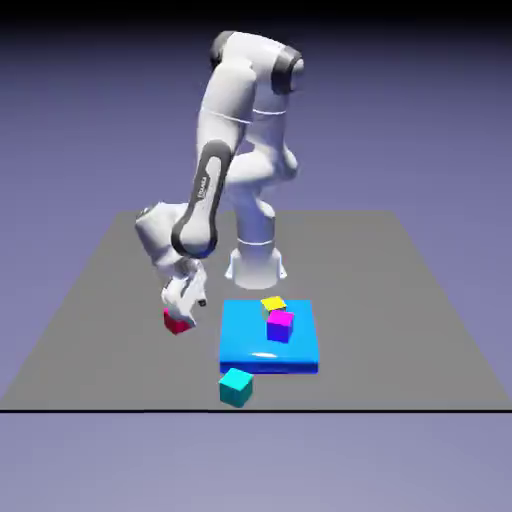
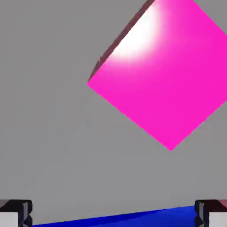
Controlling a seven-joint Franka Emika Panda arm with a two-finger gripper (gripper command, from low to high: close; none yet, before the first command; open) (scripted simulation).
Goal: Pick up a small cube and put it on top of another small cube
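Crimson-pink cube [image 1: 176,321], glossy and bright
It sits on the bench [image 1: 400,330] near my end effector [image 2: 113,213], fingers spread wide.

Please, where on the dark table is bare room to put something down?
Bare: the strip along the exterior view's right of the blue block. Crowded: around the crimson cube, under the gripper.

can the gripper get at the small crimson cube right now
Probably yes: the gripper is open, close above the cube, and nothing shows lying over it. But the cube sits off to one side of the gap, turned at an angle to the fingertips, so the hand would likely need to shift and turn first.
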